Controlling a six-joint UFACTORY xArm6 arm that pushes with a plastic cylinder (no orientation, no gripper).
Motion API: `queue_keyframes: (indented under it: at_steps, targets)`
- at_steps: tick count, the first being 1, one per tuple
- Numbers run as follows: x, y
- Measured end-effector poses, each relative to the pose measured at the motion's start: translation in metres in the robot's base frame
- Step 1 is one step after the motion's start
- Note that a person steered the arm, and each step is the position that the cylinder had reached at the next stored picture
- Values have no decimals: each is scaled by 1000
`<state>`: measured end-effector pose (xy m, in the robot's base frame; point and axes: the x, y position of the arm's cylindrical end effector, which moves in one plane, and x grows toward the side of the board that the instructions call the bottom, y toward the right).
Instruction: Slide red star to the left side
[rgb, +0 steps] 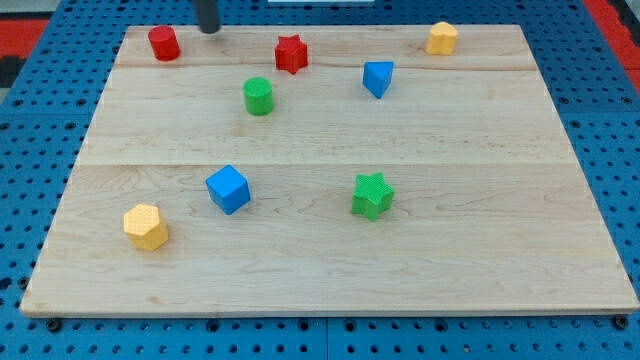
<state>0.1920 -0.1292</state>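
Blocks lie scattered across the pale wooden desk (330, 265) as I watch through the one camera. At lower left sits a yellow hexagonal block (146, 226), with a red cylinder (164, 43) near the upper left corner. My tip (209, 29) stands at the top edge, just right of that cylinder and well left of the red star (291, 53); the rod carries no jaws, so of open or closed I can tell nothing. A blue cube (228, 189) rests left of centre, a green cylinder (258, 96) above it. The red star sits at upper centre, apart from everything. Further right come a green star (372, 195), a blue triangular block (377, 78), and a yellow heart-shaped piece (442, 38) at upper right.
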Motion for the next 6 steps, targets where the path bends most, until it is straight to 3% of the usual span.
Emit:
queue_keyframes:
  at_steps: [1,3,4,5,6]
  targets:
    - [1,92]
    - [21,204]
    - [45,190]
    - [44,99]
    - [44,77]
